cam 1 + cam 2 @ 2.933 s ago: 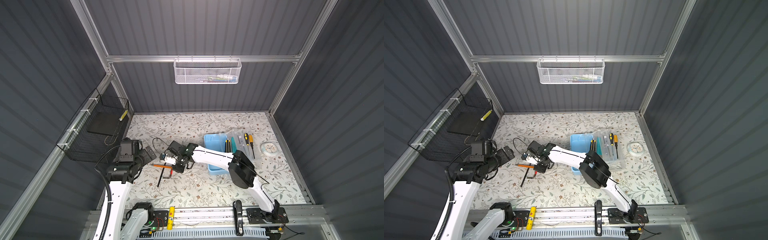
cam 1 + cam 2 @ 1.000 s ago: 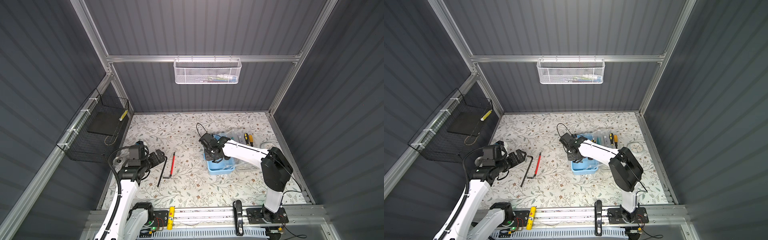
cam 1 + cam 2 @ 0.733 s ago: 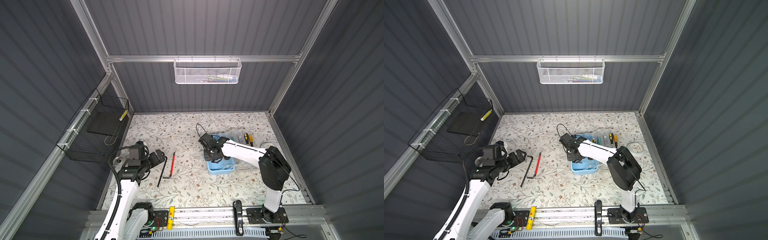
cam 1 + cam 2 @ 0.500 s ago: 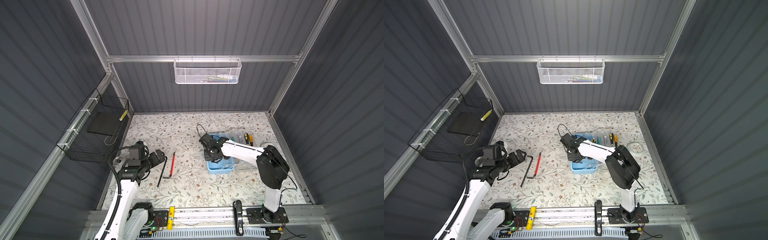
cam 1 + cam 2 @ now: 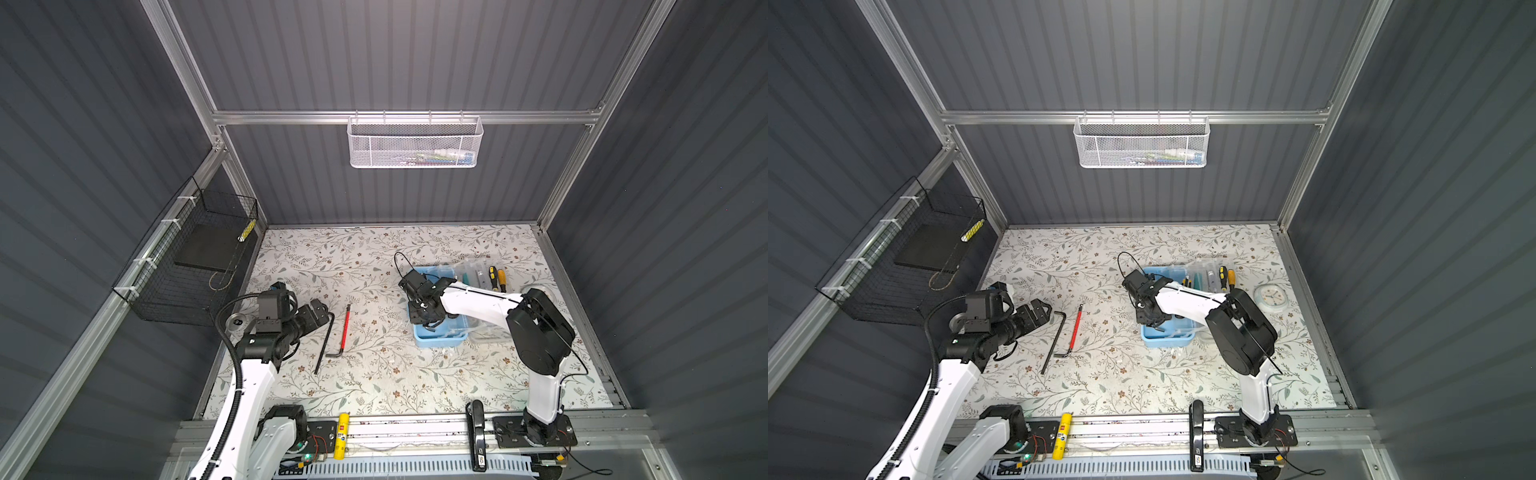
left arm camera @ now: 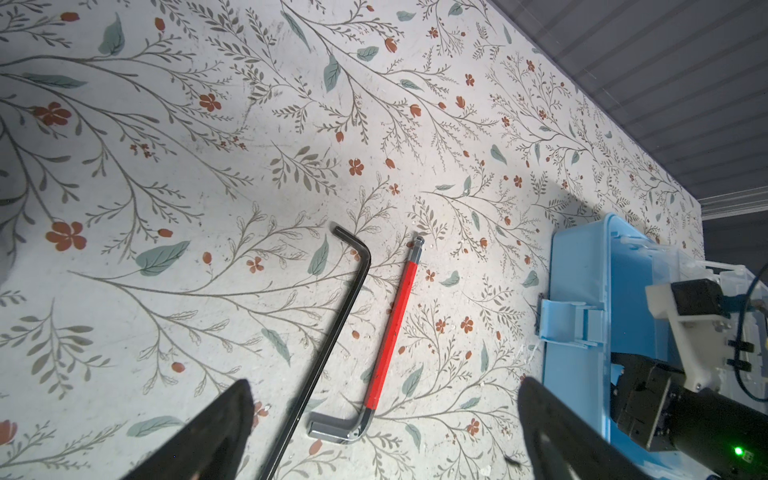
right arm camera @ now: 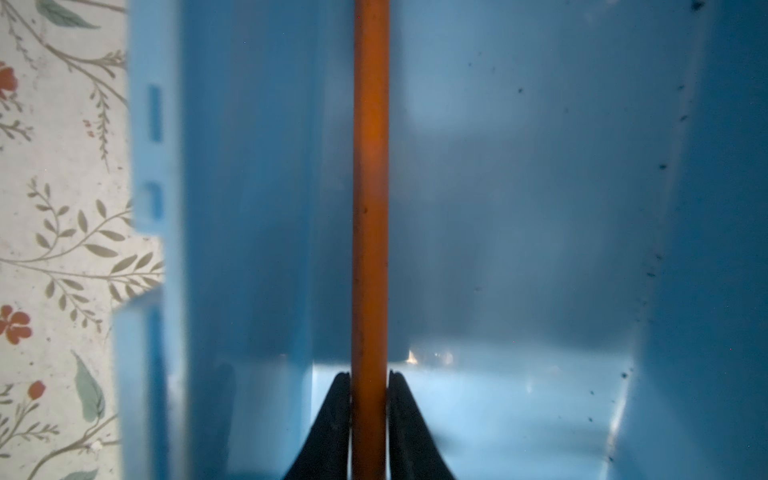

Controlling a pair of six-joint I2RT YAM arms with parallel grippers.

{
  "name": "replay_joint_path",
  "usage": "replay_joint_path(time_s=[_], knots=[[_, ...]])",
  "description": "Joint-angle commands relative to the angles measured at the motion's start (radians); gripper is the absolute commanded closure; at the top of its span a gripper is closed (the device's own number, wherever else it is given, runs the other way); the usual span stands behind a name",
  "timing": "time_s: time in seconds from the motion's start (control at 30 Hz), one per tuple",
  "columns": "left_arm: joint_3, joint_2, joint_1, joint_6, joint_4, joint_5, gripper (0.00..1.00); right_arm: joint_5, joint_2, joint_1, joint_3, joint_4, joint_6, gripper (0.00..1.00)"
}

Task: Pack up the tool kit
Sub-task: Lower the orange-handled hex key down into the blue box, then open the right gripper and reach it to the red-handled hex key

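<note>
**Tool kit, part packed: holdings on the floral counter**

1. Light-blue box (image 5: 440, 341). It stood open, right of the counter's (image 5: 374, 386) middle and nearer the right edge than the left. Its clear lid (image 5: 478, 266) lay folded out toward the right edge. Yellow-and-black-handled screwdrivers (image 5: 496, 277) lay in the lid.

2. Right gripper (image 7: 370, 376). It was inside the box, at the end toward the counter's front edge. It was clenched on an orange rod (image 7: 370, 187), with one finger against each side of the shaft. The rod ran away from the gripper along the box interior. Whether it touched the box floor could not be told.

3. Left gripper (image 5: 322, 314). It was released, jaws spread wide and holding nothing. It hung over the left part of the counter, just beside the bent end of item 4.

4. Black hex key (image 5: 324, 345). Long, it lay flat on the counter, left of the middle.

5. Red-sleeved hex key (image 5: 345, 328). Shorter, it lay alongside item 4 on the side toward the box, close but not touching. Both keys were well apart from the box.

6. Round white object (image 5: 1271, 299). It lay between the lid and the counter's right edge.

7. White mesh basket (image 5: 415, 141) hung on the back wall rail. Black wire basket (image 5: 187, 270) hung on the left wall.
</note>
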Motion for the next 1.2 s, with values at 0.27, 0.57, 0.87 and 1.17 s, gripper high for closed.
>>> replay_joint_path(time_s=[0.27,0.57,0.87,1.17], knots=[[0.025,-0.004,0.007,0.008,-0.031,-0.046,0.01,0.012,-0.070,0.000,0.013,-0.036,-0.033,0.67],[0.035,0.016,0.007,0.011,-0.014,-0.060,0.00,0.057,-0.146,0.028,0.092,-0.064,-0.110,0.65],[0.037,0.007,0.007,0.015,-0.020,-0.066,0.01,-0.030,0.019,0.148,0.294,-0.036,-0.223,0.63],[0.035,-0.007,0.007,0.021,-0.027,-0.043,0.01,-0.155,0.300,0.255,0.593,-0.084,-0.290,0.56]])
